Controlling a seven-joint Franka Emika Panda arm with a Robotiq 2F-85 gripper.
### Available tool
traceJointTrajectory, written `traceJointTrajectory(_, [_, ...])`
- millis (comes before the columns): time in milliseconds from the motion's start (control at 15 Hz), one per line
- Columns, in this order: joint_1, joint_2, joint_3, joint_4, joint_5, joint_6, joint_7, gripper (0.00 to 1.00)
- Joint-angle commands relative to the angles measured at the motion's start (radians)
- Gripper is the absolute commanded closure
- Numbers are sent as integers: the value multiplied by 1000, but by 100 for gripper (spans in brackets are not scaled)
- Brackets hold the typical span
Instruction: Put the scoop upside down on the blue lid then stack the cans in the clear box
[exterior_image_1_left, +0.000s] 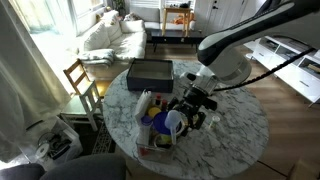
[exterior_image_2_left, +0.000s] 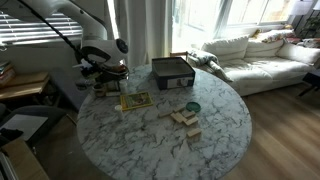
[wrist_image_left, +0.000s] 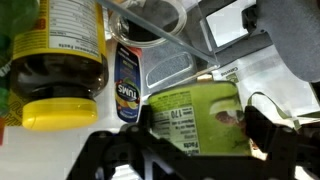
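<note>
while between wide gripper (wrist_image_left: 195, 128) jaws — green can (wrist_image_left: 190, 112), axis along them

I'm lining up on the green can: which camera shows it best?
The wrist view. The green can fills the middle of the picture, between the fingers of the gripper, label visible. In both exterior views it cannot be picked out: the spot under the gripper is small and cluttered.

Bright daylight pours through blown-out windows (exterior_image_2_left: 240, 12), while the wrist view is softly blurred.
</note>
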Motion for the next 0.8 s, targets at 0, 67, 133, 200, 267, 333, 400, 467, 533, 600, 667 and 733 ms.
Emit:
traceJointTrajectory(0, [3,40,14,35,21,22,-12,33])
traceJointTrajectory(67, [4,49,17,41,24,30,-13,33])
traceJointTrajectory(133, [4,59,20,48,28,36,-15,33])
traceJointTrajectory(200, [5,69,22,56,31,43,-13,33])
traceJointTrajectory(267, [5,78,23,62,31,51,-14,33])
traceJointTrajectory(333, [4,86,24,68,29,60,-11,33])
traceJointTrajectory(400, [2,94,25,71,29,69,-11,33])
traceJointTrajectory(467, [1,100,26,74,29,76,-10,33])
traceJointTrajectory(533, [0,107,27,78,29,79,-11,33])
traceJointTrajectory(600, [0,115,28,81,31,86,-13,33])
traceJointTrajectory(667, [-1,121,29,82,32,91,-15,33])
traceJointTrajectory(733, [-4,127,31,83,35,91,-19,33])
